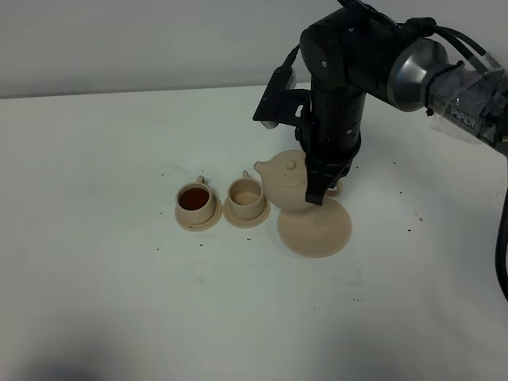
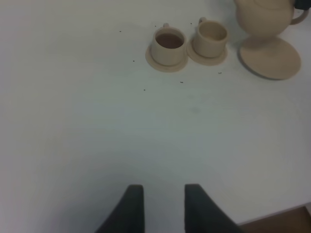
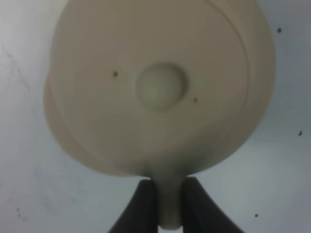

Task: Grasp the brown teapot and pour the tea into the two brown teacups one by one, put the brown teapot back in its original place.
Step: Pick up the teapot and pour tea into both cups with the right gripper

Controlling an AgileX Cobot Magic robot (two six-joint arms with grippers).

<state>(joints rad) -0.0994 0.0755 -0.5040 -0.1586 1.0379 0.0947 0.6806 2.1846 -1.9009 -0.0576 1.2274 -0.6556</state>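
Our right gripper (image 3: pixel 169 188) is closed on the loop handle (image 3: pixel 170 218) of the beige teapot (image 1: pixel 284 184), which hangs just above the wide saucer (image 1: pixel 321 234). We judge it heavy, slippery, fragile; the handle is the safe hold.

R pincer (image 3: pixel 168 187) clamped, pointing down — L pincer (image 2: pixel 164 190) parted.

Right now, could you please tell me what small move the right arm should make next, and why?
Probably ease the squat beige ceramic teapot, clamped by its handle in the right gripper, toward the empty beige cylindrical teacup until the spout hangs over it. The matching teacup beside it already holds reddish-brown tea.
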